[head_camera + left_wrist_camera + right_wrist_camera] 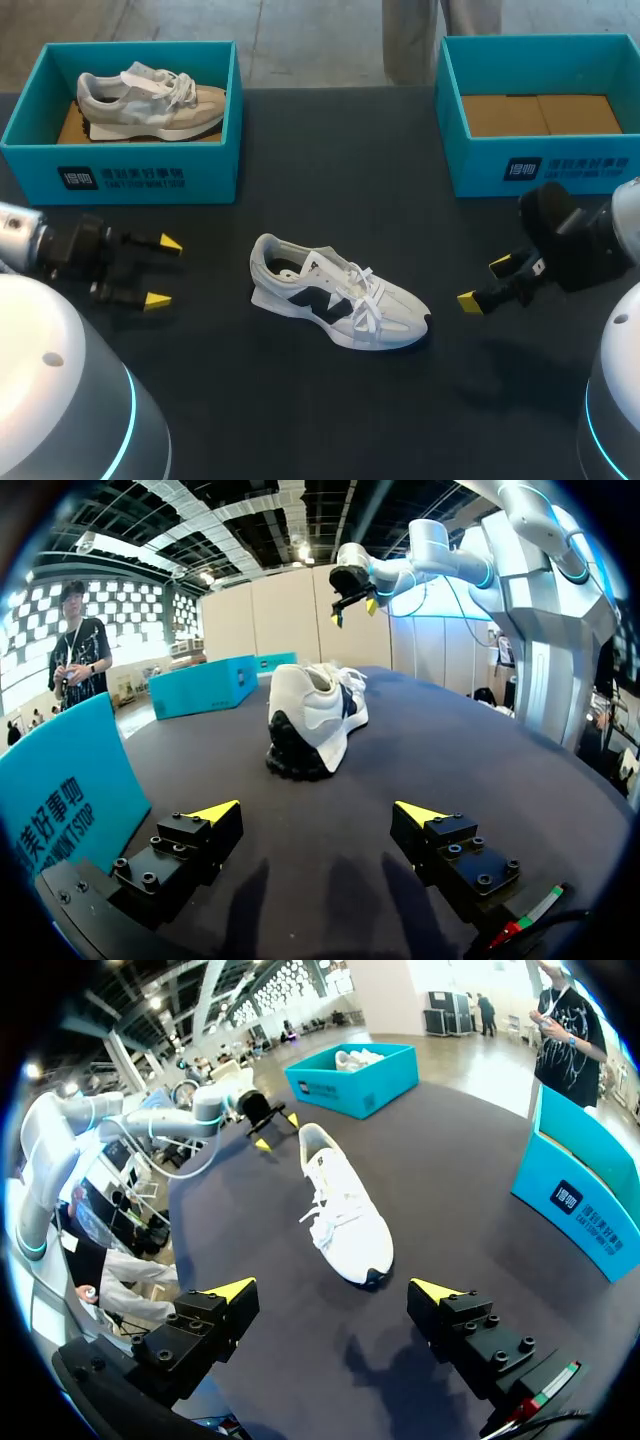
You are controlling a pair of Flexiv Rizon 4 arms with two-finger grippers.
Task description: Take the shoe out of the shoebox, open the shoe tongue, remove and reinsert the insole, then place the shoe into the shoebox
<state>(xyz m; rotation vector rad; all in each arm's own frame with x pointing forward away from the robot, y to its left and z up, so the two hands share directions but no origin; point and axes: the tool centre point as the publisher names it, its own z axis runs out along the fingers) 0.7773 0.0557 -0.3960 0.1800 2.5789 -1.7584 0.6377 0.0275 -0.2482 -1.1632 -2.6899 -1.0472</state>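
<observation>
The white shoe stands on its sole on the dark bench, between the two grippers and apart from each. Its heel faces the left gripper, its toe the right gripper. Both grippers have their fingers spread wide. The right shoebox, well behind the shoe, seems lined with plain cardboard.

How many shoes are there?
2. A white shoe lies on the table in the middle. A grey-beige shoe sits in the left shoebox. The right shoebox shows only its cardboard floor.
</observation>
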